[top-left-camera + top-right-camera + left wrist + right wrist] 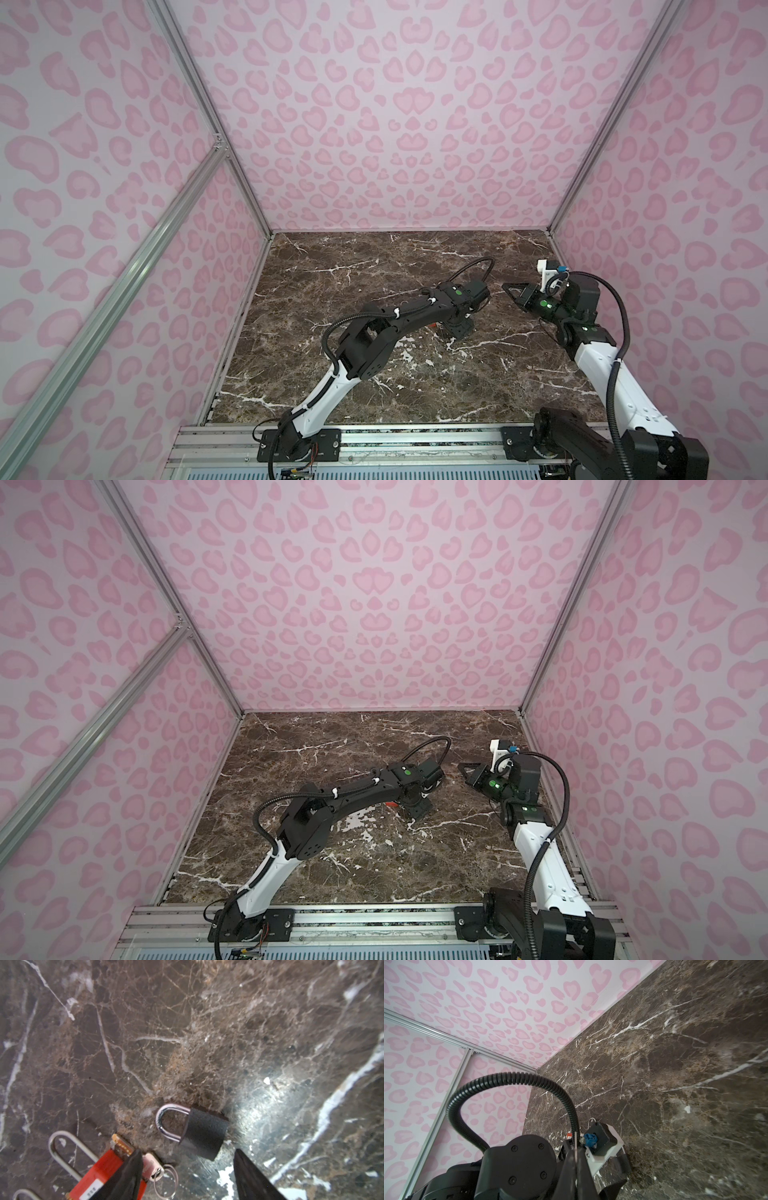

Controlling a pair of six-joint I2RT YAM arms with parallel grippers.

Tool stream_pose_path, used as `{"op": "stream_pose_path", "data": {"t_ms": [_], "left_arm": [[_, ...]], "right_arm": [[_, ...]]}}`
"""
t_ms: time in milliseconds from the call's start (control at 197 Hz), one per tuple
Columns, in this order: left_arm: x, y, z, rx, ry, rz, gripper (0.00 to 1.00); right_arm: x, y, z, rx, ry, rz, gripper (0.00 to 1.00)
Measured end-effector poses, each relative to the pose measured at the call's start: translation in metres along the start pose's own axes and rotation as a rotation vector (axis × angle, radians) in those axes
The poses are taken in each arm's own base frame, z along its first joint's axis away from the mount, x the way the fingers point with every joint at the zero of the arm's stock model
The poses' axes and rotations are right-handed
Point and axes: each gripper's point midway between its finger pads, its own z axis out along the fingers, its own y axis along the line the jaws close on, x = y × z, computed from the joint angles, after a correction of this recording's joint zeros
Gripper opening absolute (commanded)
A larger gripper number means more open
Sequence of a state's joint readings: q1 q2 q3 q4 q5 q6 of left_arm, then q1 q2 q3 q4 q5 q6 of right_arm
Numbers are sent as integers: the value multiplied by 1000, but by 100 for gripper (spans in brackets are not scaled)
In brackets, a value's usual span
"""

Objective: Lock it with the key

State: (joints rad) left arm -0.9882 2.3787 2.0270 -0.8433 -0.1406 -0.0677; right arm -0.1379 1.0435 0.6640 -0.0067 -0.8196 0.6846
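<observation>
Left gripper (187, 1152) hangs low over the table (270, 1043), jaws spread wide with nothing between them. Nearest in the left wrist view, one finger (131, 1169) overlaps the corner of a red padlock (104, 1172), which has a long silver shackle. A small pale ringed key (152, 1165) lies just beside that finger, at the edge of the gap rather than centred in it. Whether the key's blade sits in the red padlock or lies loose against it cannot be told; the finger hides the junction. Just ahead of the gap lies a black padlock (204, 1132), flat on the table. Its long axis runs roughly crosswise to the jaws, with the shackle end toward the key and the body toward the other finger. Which lock the task means is not clear. Judgement: the next move depends on this sideways offset, and the gripper would need to shift toward the red padlock to bracket the key, while the black one is already nearly in line. Farther off, in both top views, the right gripper (506, 286) is raised well apart to the right with its jaws closed. A thin pale sliver shows at its tips in the right wrist view, too slight to name. The left arm is clearly the nearer.
</observation>
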Motion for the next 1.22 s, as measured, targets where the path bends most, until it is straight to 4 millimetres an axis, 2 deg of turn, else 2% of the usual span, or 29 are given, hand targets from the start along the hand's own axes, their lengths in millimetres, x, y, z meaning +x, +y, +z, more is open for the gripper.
{"op": "stream_pose_path", "data": {"t_ms": [269, 1216], "left_arm": [[2, 8, -1, -45, 10, 1, 71], [3, 12, 0, -72, 28, 2, 71]], "right_arm": [[1, 0, 0, -1, 3, 1, 0], [2, 0, 1, -5, 11, 6, 0]]}}
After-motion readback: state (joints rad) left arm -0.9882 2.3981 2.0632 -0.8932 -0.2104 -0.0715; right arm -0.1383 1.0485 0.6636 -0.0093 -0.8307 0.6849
